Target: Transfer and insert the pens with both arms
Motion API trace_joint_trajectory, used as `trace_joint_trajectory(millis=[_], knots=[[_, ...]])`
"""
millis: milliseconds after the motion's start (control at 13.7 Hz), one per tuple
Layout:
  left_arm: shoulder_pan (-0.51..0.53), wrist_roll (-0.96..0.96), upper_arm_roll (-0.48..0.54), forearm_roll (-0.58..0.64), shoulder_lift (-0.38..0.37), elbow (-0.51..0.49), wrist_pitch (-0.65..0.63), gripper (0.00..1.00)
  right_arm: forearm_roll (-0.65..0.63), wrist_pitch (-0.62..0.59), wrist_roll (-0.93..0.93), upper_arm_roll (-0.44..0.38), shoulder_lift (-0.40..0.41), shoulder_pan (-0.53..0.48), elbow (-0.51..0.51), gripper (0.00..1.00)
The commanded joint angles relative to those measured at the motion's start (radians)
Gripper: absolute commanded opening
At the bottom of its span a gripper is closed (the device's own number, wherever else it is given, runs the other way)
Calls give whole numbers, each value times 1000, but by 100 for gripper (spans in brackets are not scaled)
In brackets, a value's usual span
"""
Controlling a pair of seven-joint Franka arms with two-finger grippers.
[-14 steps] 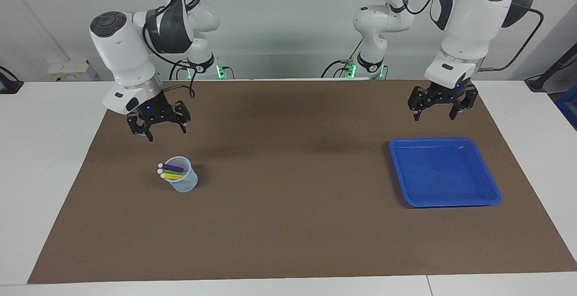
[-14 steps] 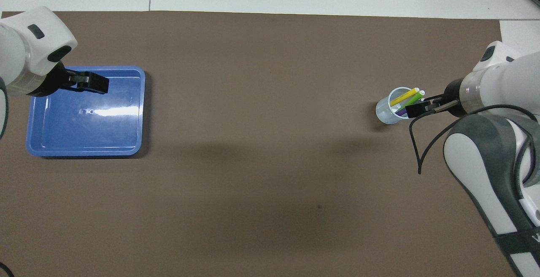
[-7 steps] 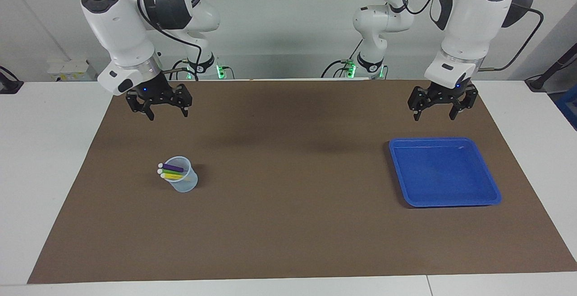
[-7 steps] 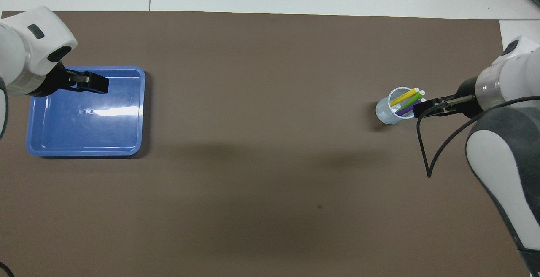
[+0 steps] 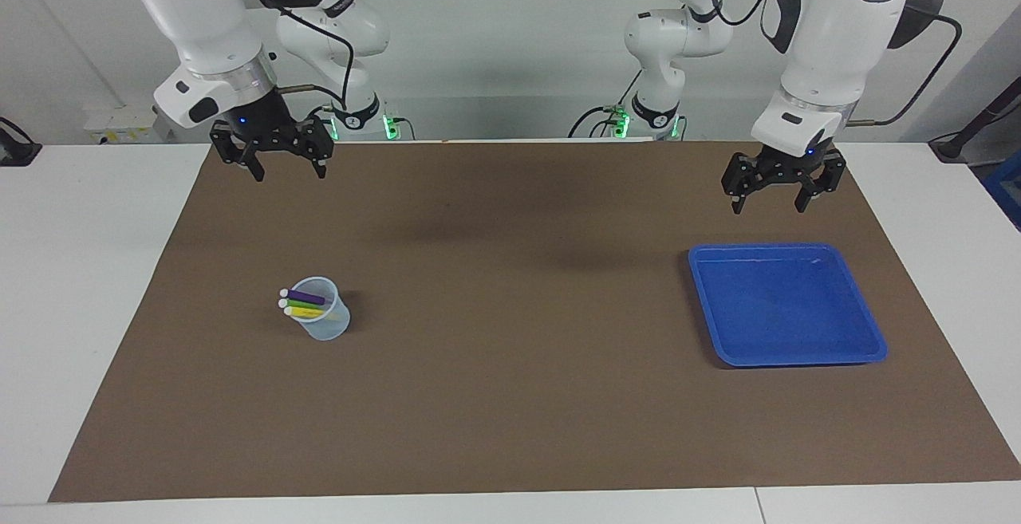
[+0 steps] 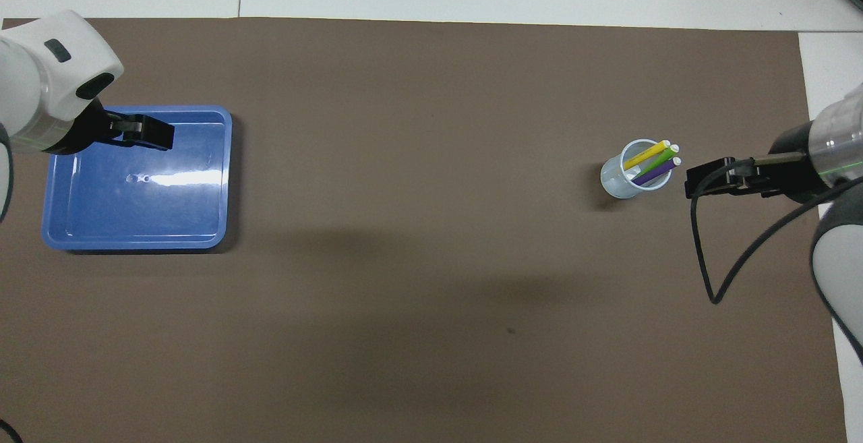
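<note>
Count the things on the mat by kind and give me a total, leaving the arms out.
Pens: 3, yellow, green, purple, all in the cup
Cups: 1
Trays: 1, blue
Total: 5

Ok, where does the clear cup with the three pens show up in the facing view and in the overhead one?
Facing view: the clear cup stands on the brown mat, low and left of centre in the picture.
Overhead view: the clear cup sits at right, about mid-height, beside the right gripper.
Shared landmark: the blue tray, toward the left arm's end of the table.
</note>
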Motion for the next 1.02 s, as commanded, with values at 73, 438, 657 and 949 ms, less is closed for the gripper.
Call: trace_joint_trajectory(millis=[73,438,657,949], knots=[[2,5,0,17,-16,-17,-2,100,-5,-20,11,0,-24,-14,10,100],[2,5,0,18,-16,-17,-2,100,-8,-15,10,-29,-38,-20,-3,100],[2,5,0,17,-16,-17,-2,100,-15,-20,8,-27,-41,-10,-6,100],[2,5,0,17,-16,-17,-2,100,-9,-30,11,-15,-41,-7,-6,100]])
